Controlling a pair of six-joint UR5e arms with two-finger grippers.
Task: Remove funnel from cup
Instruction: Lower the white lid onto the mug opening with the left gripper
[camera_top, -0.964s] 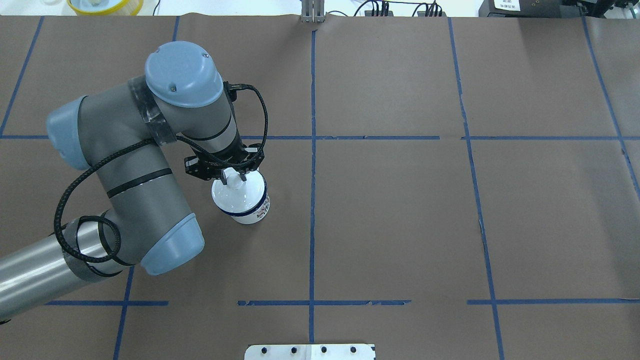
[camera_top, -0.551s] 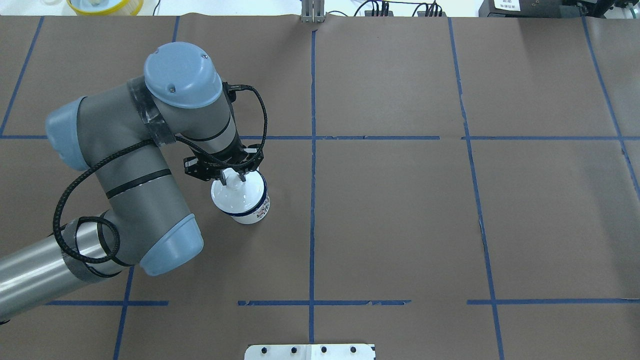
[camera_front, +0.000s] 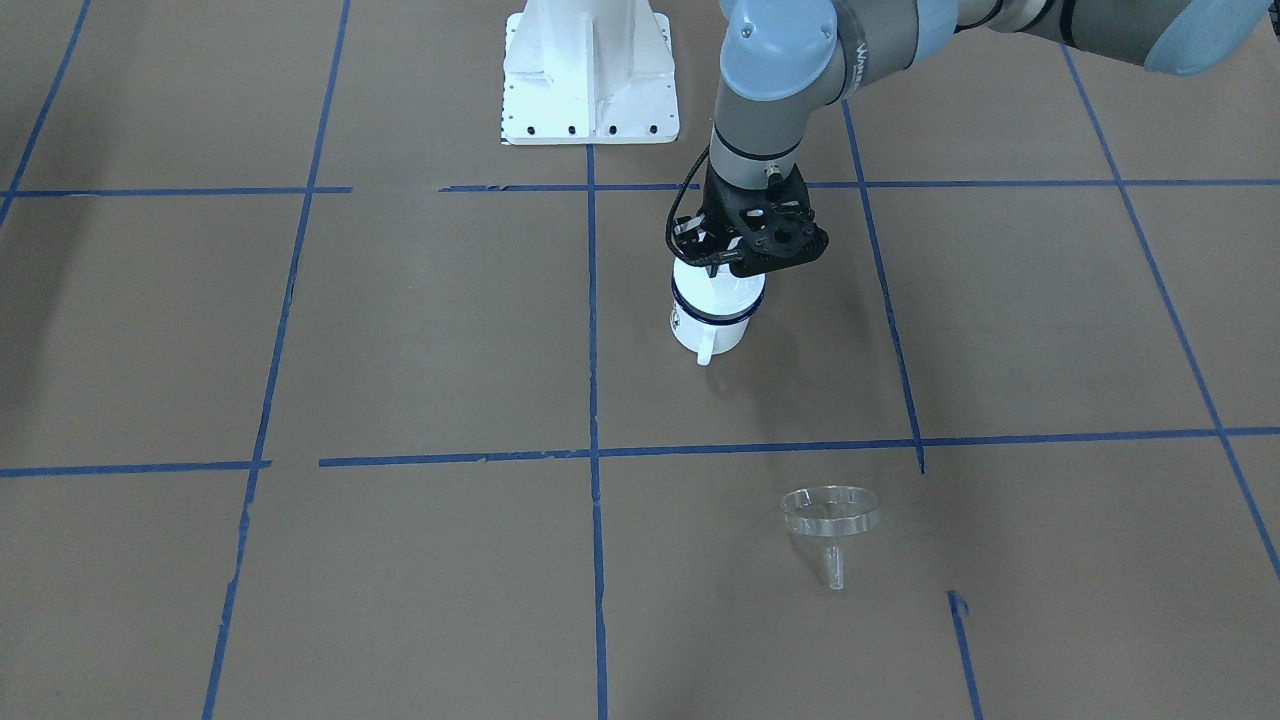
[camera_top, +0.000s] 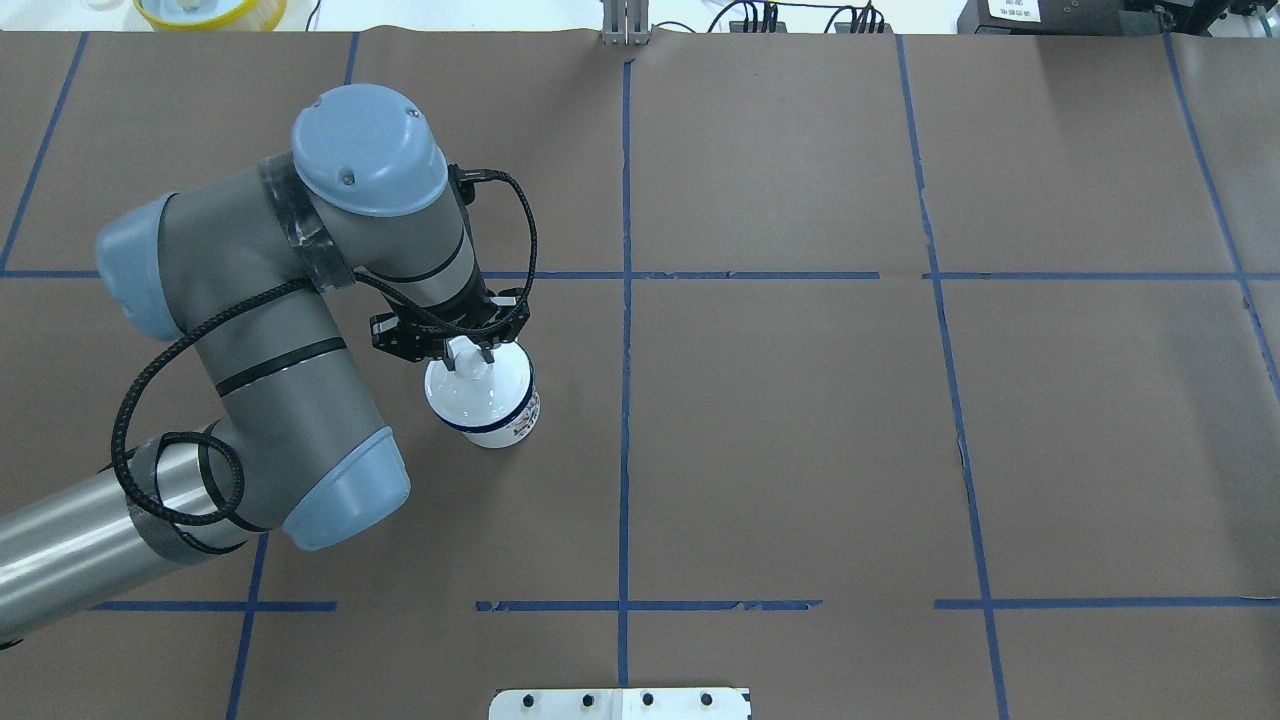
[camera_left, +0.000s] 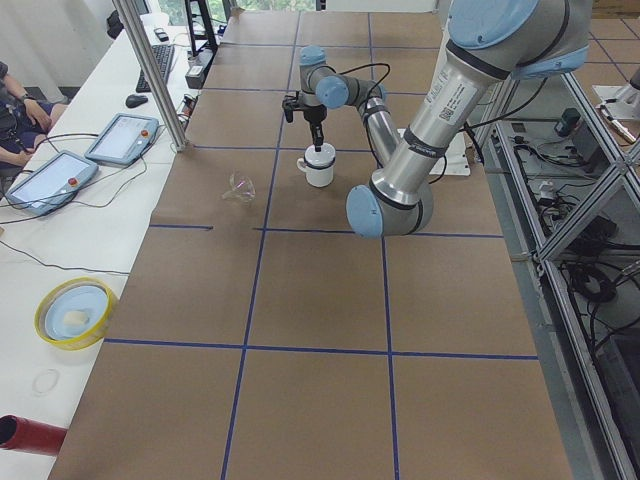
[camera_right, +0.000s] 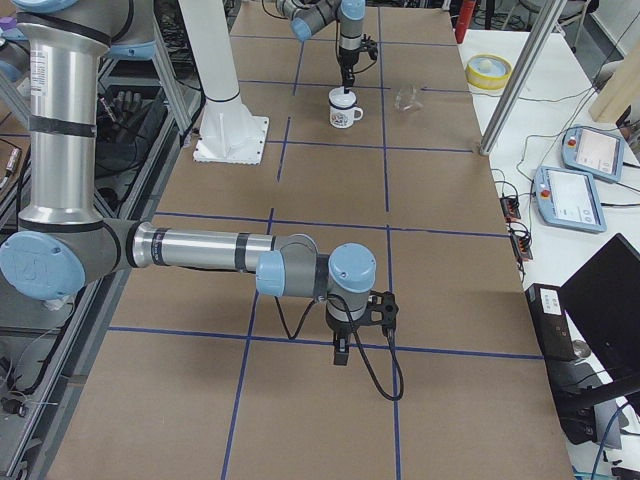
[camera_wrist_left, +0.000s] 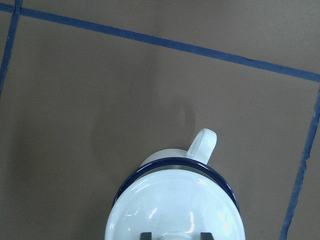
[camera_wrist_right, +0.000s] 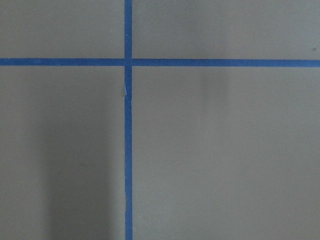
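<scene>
The cup (camera_front: 712, 325) is a white mug with a dark blue rim, standing upright left of the table's middle; it also shows in the overhead view (camera_top: 512, 420) and the left wrist view (camera_wrist_left: 150, 169). A white domed lid (camera_top: 478, 398) with a knob covers it. My left gripper (camera_top: 467, 360) points straight down over it, fingers (camera_wrist_left: 146, 235) on either side of the knob. The clear funnel (camera_front: 828, 515) lies on the table apart from the cup, on the operators' side; my left arm hides it in the overhead view. My right gripper (camera_right: 340, 352) hangs over bare table far from both; I cannot tell its state.
The white robot base (camera_front: 588, 70) stands at the table's robot-side edge. A yellow bowl (camera_top: 210, 10) sits off the far left corner. Blue tape lines cross the brown table (camera_top: 800, 430). Tablets (camera_left: 60, 180) lie on the side bench.
</scene>
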